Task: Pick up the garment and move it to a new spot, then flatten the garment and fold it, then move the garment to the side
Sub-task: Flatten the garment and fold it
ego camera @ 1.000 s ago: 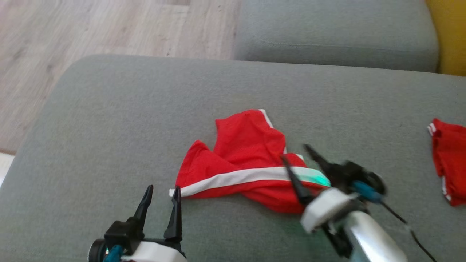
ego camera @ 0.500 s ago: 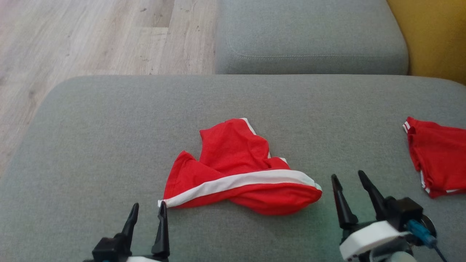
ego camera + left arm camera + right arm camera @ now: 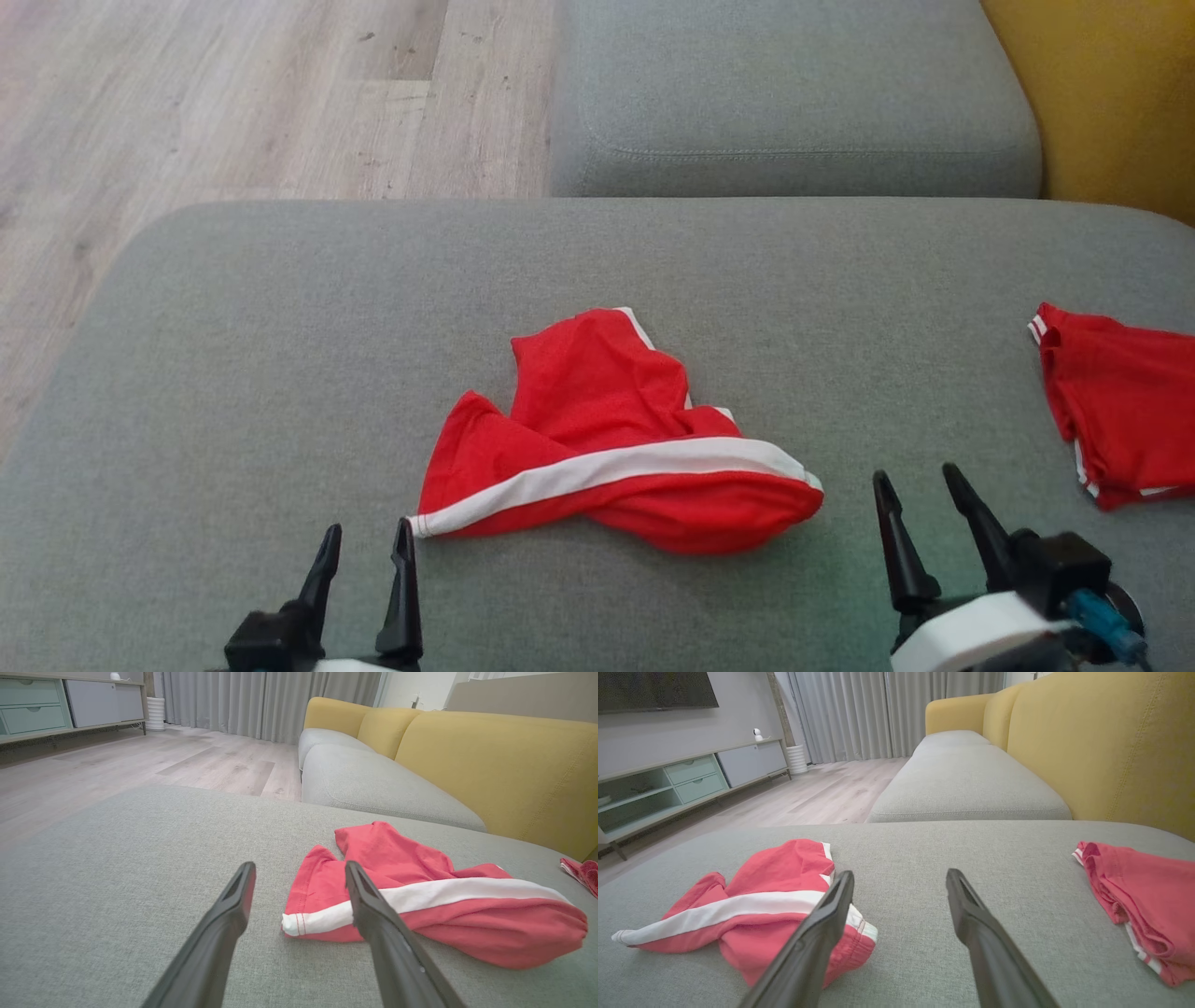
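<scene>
Remote folding session: I hold both grippers spread wide and empty over the grey sofa cushion (image 3: 280, 373), with the left gripper (image 3: 369, 527) just beside the 7 o'clock corner of the crumpled red garment (image 3: 597, 392) and the right gripper (image 3: 914, 471) near its 4 o'clock end. The garment lies heaped mid-cushion, and a second red piece (image 3: 1120, 420) sits well apart at 3 o'clock. It looks light, thin and limp, likely to sag and bunch. I judge the firmer white-striped band (image 3: 607, 466), taken at its two ends, the best place to pinch.
</scene>
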Tool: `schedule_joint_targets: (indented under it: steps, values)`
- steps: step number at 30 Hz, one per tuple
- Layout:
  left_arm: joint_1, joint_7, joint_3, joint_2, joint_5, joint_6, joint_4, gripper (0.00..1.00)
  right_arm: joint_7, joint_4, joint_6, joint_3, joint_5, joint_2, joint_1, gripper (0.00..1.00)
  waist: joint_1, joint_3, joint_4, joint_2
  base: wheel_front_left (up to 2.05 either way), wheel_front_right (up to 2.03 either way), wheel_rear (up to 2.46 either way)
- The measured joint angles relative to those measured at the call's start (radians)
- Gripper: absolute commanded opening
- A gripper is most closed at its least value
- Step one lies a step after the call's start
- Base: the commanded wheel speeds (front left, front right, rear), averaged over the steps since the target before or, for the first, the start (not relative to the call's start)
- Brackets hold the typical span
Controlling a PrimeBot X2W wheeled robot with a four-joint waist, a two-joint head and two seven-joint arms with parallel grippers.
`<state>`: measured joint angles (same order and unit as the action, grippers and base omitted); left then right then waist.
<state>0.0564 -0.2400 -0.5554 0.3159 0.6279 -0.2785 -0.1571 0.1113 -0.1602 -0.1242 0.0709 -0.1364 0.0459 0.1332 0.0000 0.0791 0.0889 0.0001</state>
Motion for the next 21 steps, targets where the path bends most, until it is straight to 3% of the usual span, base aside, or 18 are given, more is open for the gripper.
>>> schedule_joint_targets:
  steps: [12, 21]
  values:
    - [-0.009, 0.048, -0.023, 0.013, 0.000, 0.002, -0.032, 1.00, -0.015, 0.006, 0.000, 0.002, 0.000, 0.000, 0.005, 1.00, 0.0000, -0.009, -0.001, 0.0000, 0.00, 0.00, 0.00]
    - [-0.099, 0.161, -0.059, 0.008, 0.025, 0.044, -0.144, 1.00, -0.026, 0.021, 0.000, 0.011, 0.012, -0.001, 0.002, 1.00, 0.0001, -0.043, -0.025, 0.0000, 0.00, 0.00, 0.00]
